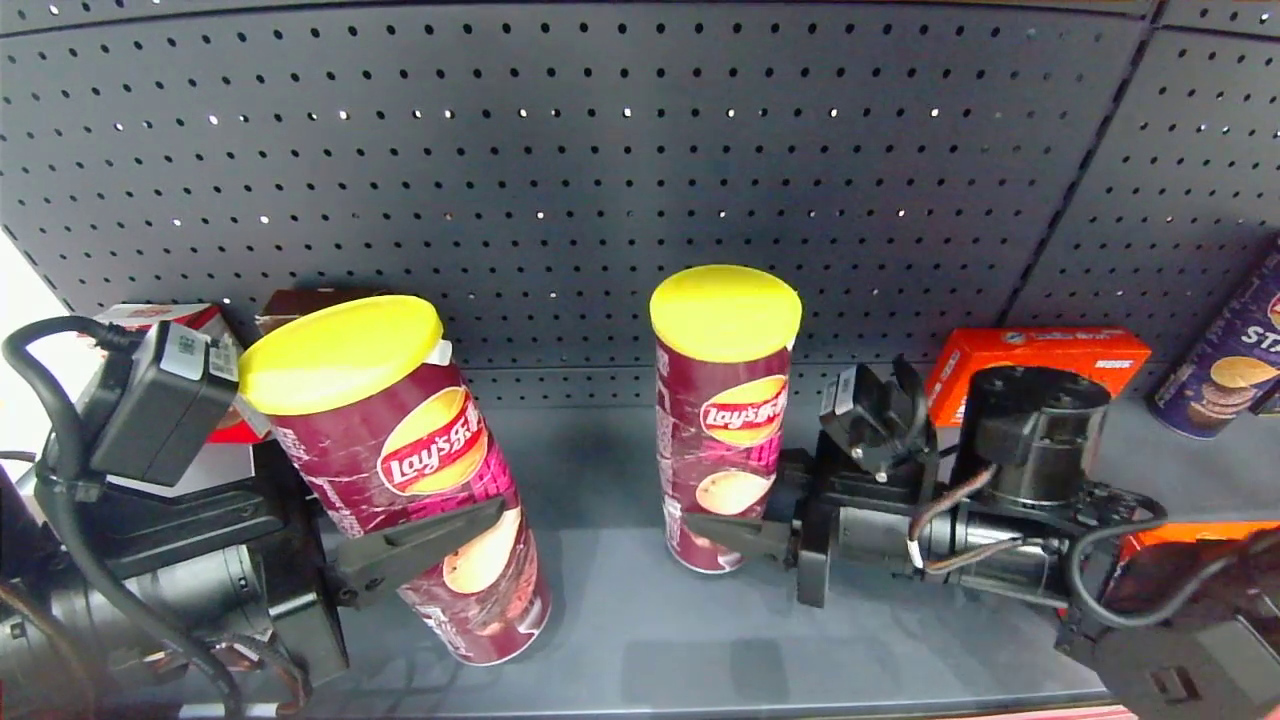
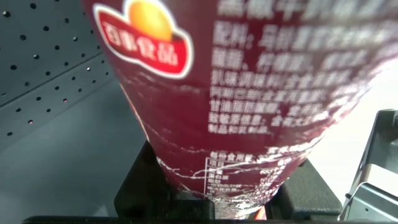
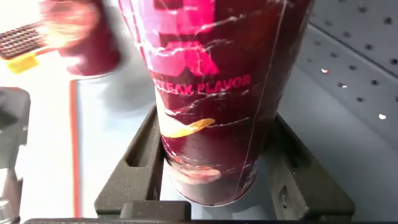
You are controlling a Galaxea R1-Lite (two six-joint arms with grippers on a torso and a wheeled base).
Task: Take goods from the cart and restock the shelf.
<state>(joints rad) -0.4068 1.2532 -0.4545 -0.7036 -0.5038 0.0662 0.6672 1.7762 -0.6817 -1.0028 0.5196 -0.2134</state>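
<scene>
The left chip can (image 1: 400, 470), maroon with a yellow lid, is leaning over above the front of the shelf (image 1: 640, 640); the left tool (image 2: 227, 202) is pinching it across the lower body, and I can't tell if its base touches the shelf or hangs just above it. The right chip can (image 1: 722, 420) stands upright further back, well apart from the first; the right tool (image 3: 214, 155) sits around its lower part, and it's squeezing the can.

My guess on handling: these tubes are light and fairly stiff, but thin card will dent if you clamp hard; the glossy wrap looks slick, so a tilted one could slip; tall and narrow means tippy. I'd grab across the round body, low to middle, never by the lid, which probably pops off.

Around them: a pegboard back panel (image 1: 600, 150); an orange box (image 1: 1040, 350) just beside the right arm; a dark blue can (image 1: 1220, 370) at the far right; a red box (image 1: 150, 320) behind the left arm.
</scene>
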